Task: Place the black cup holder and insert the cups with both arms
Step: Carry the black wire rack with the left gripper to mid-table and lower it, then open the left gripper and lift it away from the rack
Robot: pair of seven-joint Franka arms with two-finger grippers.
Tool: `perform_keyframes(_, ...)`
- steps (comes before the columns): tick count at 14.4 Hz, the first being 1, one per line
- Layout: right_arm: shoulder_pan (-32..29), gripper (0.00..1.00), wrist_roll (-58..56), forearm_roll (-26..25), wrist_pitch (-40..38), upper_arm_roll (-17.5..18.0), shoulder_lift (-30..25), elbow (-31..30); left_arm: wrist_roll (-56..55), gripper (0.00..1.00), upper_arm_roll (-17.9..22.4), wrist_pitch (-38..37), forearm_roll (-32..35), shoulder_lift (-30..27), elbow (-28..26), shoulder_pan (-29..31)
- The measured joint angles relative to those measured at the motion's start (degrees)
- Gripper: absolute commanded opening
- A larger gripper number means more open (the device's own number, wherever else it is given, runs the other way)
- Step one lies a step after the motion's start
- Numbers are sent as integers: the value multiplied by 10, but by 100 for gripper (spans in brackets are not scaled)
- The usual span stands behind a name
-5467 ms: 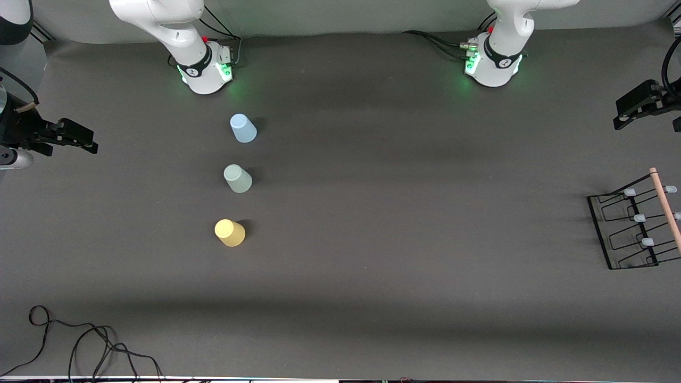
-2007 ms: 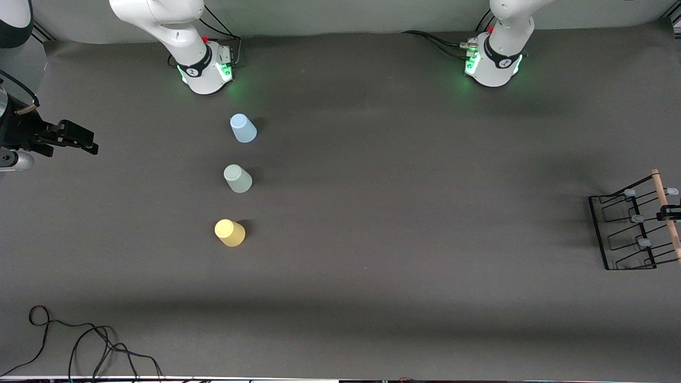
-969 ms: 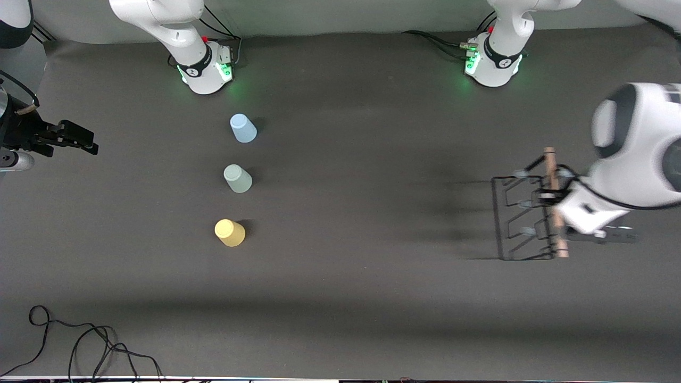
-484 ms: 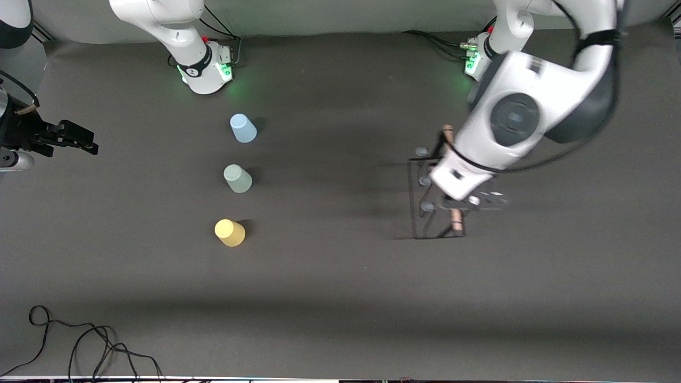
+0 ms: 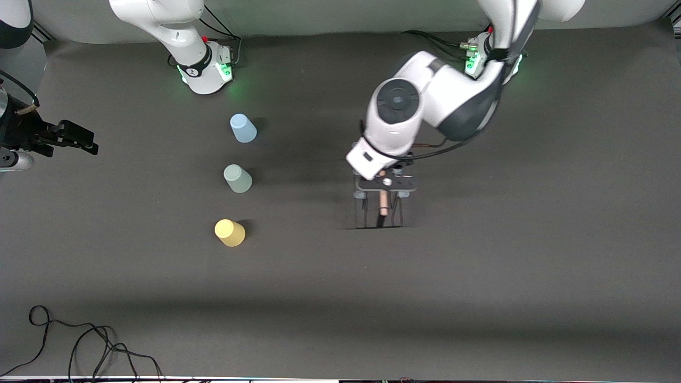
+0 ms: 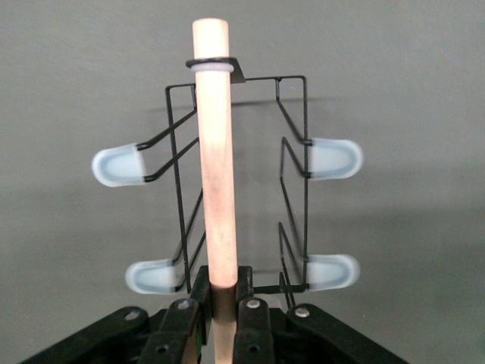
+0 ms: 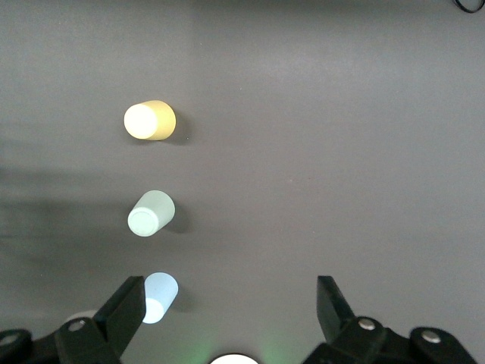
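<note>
Cup holder hangs from the left gripper, whose fingers are clamped tight on the wooden rod handle near one end. In the left wrist view the rod runs straight out from between the fingers, with the thin black wire frame spread to either side of it and four pale-capped pegs showing, two on each side. From the front camera the left arm reaches in from its base and its wrist covers much of the rack, which sits over the middle of the table; whether it touches the cloth I cannot tell.

The right gripper waits at the right arm's end of the table, its fingers spread wide and holding nothing.

Three cups stand upside down in a row in front of the right arm's base, well apart from the rack. The blue cup is farthest from the front camera, the grey-green cup sits between, and the yellow cup is nearest. A loose black cable lies curled at the table's near edge.
</note>
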Motion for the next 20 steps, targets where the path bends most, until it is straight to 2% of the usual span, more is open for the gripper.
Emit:
perform_keyframes(4,0,100,0,0,0,0,0,0,-31,0,0,30,-1,23,0,-28)
perform_keyframes(9,0,100,0,0,0,0,0,0,-58,0,3,42,-1,49,0,-31)
perform_keyframes(10,0,100,0,0,0,0,0,0,-58,8,4,42,-1,54,0,-31)
perform_keyframes(12,0,100,0,0,0,0,0,0,-59,84,5,43,-1,61,0,-31)
perform_keyframes(13,0,100,0,0,0,0,0,0,-59,99,5,46,0,65,0,-31)
perform_keyframes(17,0,100,0,0,0,0,0,0,-58,100,8,65,3,66,11,-29)
perform_keyframes(20,0,100,0,0,-6,0,0,-1,-56,100,13,32,3,49,57,0)
